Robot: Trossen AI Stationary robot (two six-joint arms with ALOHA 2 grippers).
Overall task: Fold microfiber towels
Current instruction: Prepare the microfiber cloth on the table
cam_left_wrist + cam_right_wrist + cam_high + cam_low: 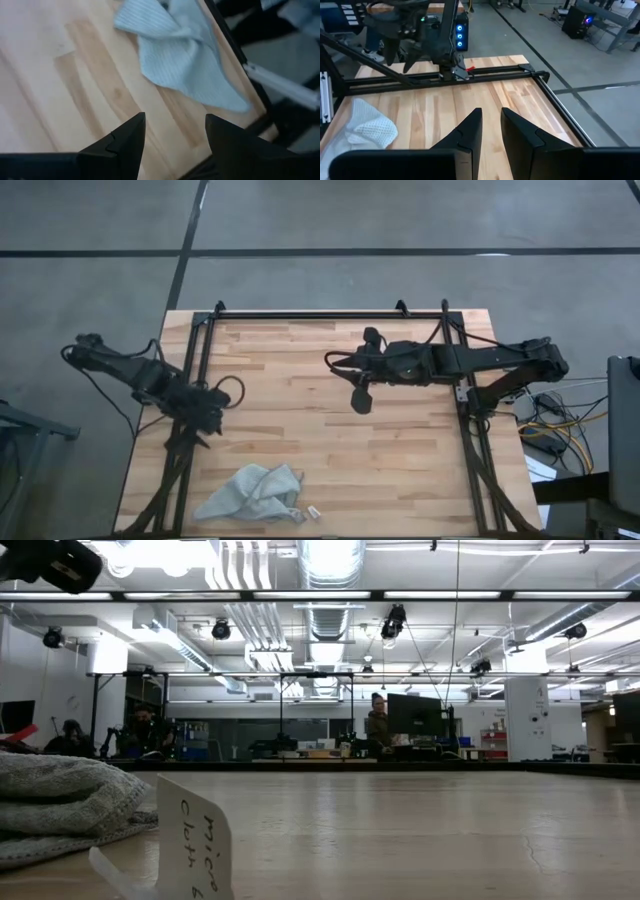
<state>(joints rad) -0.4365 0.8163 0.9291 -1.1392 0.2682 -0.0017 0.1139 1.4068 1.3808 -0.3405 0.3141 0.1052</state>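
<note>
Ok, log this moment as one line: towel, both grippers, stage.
towel: crumpled, near table edge, unfolded | left gripper: open, empty, above table beside towel | right gripper: narrow gap, empty, mid-table | stage: fold not begun

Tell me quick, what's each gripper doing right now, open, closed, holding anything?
Left gripper: open, empty, above the bare wood short of the crumpled microfiber towel.
Right gripper: narrowly open, holding nothing, over mid-table.

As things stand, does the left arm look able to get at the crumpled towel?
Probably yes. The left hand is open and empty above bare wood, and the towel lies loose near the table's edge on its side with nothing between them.
</note>
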